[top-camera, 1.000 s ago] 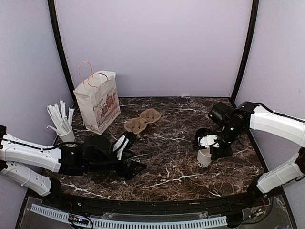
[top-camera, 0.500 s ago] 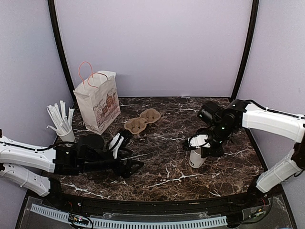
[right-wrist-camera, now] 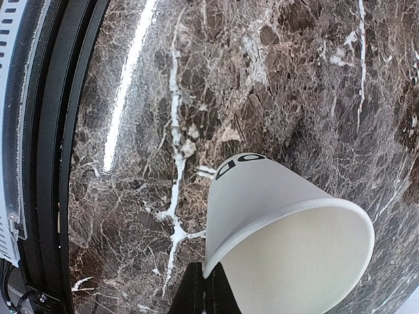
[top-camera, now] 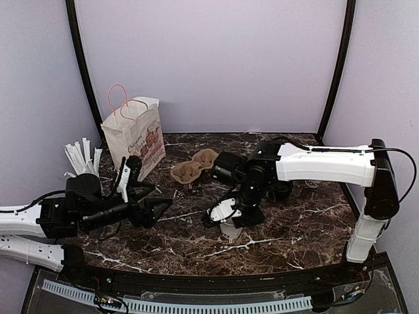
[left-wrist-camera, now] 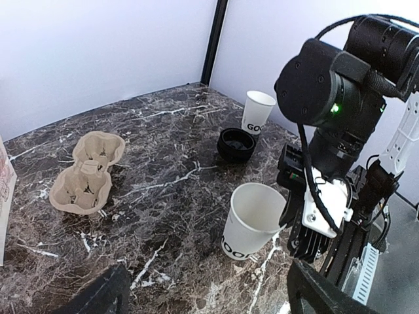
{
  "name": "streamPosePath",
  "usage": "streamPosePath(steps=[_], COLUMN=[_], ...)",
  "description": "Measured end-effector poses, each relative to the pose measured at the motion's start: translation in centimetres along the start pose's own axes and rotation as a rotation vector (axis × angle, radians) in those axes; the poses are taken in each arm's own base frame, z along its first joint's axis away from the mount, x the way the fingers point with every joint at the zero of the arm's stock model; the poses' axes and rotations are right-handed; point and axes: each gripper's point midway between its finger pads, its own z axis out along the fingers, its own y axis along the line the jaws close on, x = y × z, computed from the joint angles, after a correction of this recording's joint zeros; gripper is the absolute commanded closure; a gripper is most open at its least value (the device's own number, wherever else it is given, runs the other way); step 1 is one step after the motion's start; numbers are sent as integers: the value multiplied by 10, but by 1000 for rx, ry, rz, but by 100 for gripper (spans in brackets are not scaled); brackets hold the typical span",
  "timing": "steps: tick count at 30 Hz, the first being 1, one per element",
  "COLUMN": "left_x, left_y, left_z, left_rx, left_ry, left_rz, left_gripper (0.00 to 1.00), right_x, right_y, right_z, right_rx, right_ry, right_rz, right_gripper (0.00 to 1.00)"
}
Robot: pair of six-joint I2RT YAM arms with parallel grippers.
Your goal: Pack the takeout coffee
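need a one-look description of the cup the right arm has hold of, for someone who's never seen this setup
On the dark marble table, find the right gripper near the middle. It pinches the rim of a lidless white paper cup with black lettering. The other lidless white cup stands free beside a black round lid; only the first is gripped.

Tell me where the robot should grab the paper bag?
Probably by the pink handles, reached from above. The paper bag stands upright and the handles loop up over its open top, so they are easy to pinch there. The thin paper sides would likely crumple if squeezed.
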Motion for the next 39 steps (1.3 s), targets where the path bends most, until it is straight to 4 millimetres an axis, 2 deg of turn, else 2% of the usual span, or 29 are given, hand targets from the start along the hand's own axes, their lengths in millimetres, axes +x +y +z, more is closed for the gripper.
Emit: streamPosePath(steps=[4, 7, 10, 14, 18, 20, 22, 24, 26, 29, 33, 36, 39], left_x=[-9, -2, 10, 31, 46, 50, 53, 56, 60, 61, 50, 42, 42], left_y=[6, 9, 11, 12, 13, 13, 12, 12, 11, 7, -1, -15, -28], left_z=[-13, -13, -6, 6, 13, 15, 18, 21, 25, 33, 49, 64, 77], left_rx=[-12, -22, -36, -53, -60, -61, -60, -60, -62, -56, -38, 19, 77], left_ry=[-53, -42, 5, 80, 136, 151, 164, 173, 186, 211, 223, 227, 242], left_rz=[-22, -26, -20, -2, 18, 29, 39, 46, 53, 63, 40, 4, -14], left_gripper=[13, 13, 13, 13, 13, 13, 11, 10, 10, 10, 12, 14, 14], right_x=[-13, -18, -18, -15, -9, 5, 30, 67, 106, 147, 188, 205, 208], right_y=[-1, -3, -4, -4, -7, -19, -36, -50, -58, -63, -62, -57, -59], right_z=[-3, -5, -5, -11, -37, -59, -79, -94, -98, -84, -43, -16, -7], right_rx=[7, 14, 18, 24, 32, 66, 120, 173, 212, 247, 263, 236, 234], right_ry=[-7, -14, -7, -8, -80, -134, -185, -227, -233, -184, -44, 36, 58], right_rz=[-25, -30, -34, -24, 16, 76, 162, 283, 414, 570, 703, 743, 752], right_gripper=[100, 84, 77, 76, 76, 77, 77, 79, 81, 81, 81, 80, 78])
